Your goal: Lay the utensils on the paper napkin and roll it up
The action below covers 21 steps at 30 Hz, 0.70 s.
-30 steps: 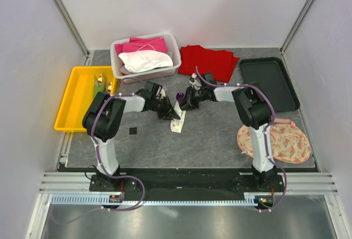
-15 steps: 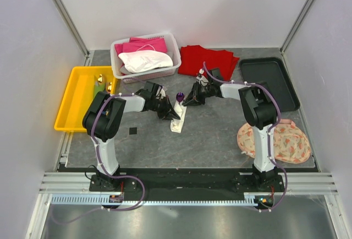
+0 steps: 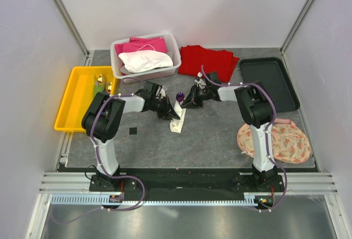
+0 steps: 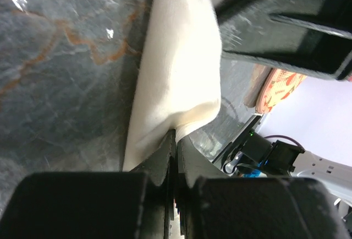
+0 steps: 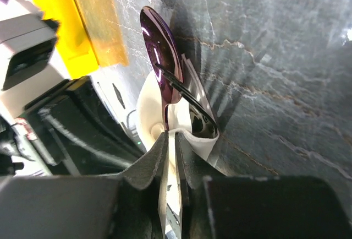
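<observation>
At the middle of the tabletop (image 3: 214,134): the paper napkin (image 3: 177,119) lies as a narrow off-white roll, one end pointing to the far side and the other toward the arms' bases, between the two wrists.
Purple spoon (image 3: 180,96): its glossy bowl sticks out past the far end of the roll. In the right wrist view the bowl (image 5: 159,52) rests against the curled paper, and the handle is hidden inside.
Left fingers (image 4: 169,146): pressed together, with an edge of the napkin (image 4: 176,74) nipped at their tips. They reach the roll from its left side.
Right fingers (image 5: 160,148): all but closed, a thin fold of the napkin caught between the tips just below the spoon bowl. They reach in from the right at the roll's far end.
Yellow tray (image 3: 74,104): at the left edge of the tabletop, well apart from the roll.
Utensils (image 3: 102,79): the others lie in the yellow tray's far corner. Their gold ends glint, and the handle colours are too small to tell.
White basket (image 3: 171,43): at the far side, holding a pink cloth (image 3: 144,45) and a white fabric bundle (image 3: 144,60).
Red cloth (image 3: 212,60): folded flat, just right of the basket.
Black tray (image 3: 268,82): far right, beside the red cloth.
Floral mat (image 3: 283,142): round, near right, partly behind the right arm.
Black square (image 3: 133,131): small, flat on the tabletop near the left arm.
</observation>
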Tool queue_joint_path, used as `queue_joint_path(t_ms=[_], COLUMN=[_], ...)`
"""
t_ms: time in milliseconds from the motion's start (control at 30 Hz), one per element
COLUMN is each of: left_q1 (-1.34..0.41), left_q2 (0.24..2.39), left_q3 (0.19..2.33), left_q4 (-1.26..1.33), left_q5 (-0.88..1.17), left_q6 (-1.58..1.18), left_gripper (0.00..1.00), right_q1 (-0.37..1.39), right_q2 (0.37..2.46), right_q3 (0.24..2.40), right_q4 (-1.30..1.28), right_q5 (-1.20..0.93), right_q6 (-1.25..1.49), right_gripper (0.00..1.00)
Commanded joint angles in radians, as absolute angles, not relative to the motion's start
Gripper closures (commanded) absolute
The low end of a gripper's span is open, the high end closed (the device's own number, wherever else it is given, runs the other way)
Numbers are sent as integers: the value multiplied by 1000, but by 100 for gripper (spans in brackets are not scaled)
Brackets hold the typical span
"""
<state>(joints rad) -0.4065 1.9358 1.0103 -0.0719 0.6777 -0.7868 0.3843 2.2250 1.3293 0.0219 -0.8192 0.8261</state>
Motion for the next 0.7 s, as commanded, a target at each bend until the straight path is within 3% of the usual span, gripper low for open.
queue_joint_path(t_ms=[0, 667], left_q1=[-423, -486], left_q2=[1845, 1991], left_q3=[1025, 1074], left_q4=[-57, 61], left_q5=[656, 675], left_q6=[-738, -833], left_gripper=[98, 97], right_q1=[388, 391], right_q2=[2244, 2244], right_q3=[1292, 1284], right_q4=[35, 28], right_q5=[-781, -759], right_q6=[819, 811], right_gripper=[84, 85])
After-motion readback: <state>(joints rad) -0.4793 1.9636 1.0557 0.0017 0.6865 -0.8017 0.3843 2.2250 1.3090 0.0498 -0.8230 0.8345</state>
